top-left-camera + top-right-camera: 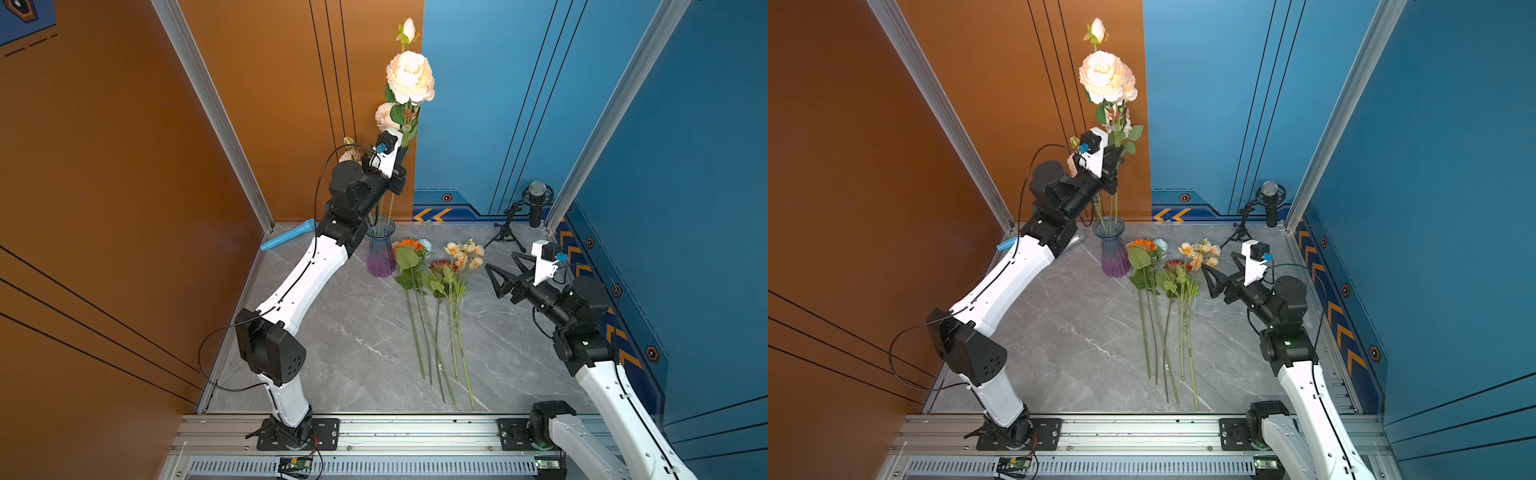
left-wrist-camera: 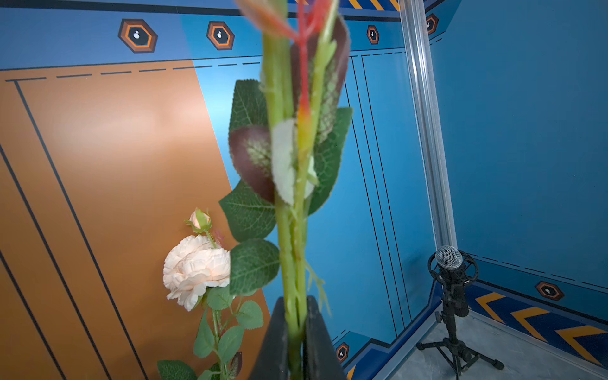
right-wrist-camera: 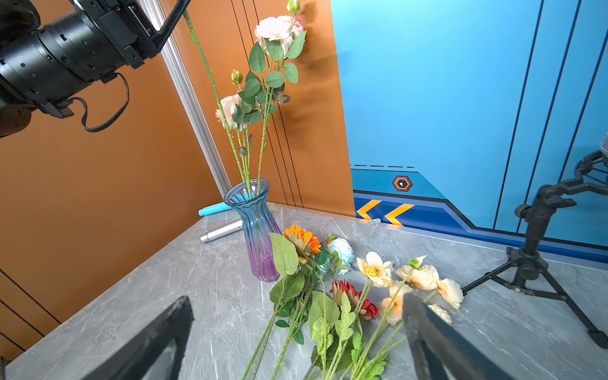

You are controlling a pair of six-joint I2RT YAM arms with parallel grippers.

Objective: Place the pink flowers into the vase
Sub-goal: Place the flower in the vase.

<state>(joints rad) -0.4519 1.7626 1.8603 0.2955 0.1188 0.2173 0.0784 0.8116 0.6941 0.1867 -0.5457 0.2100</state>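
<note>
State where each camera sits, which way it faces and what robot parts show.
Top views: high over the front rail, looking down at the table; both arms show, left gripper and right gripper.
Left wrist: raised on the left arm, looking along its shut gripper at the pink flowers it holds.
Right wrist: low, facing the vase between open fingers; the left arm shows.
Shared: top views and right wrist show vase and loose flowers.

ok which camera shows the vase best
The right wrist view: the vase is close and whole there, from the blue rim to the purple base, with nothing blocking it. Both top views show the vase small and from above. The left wrist view misses it.
</note>
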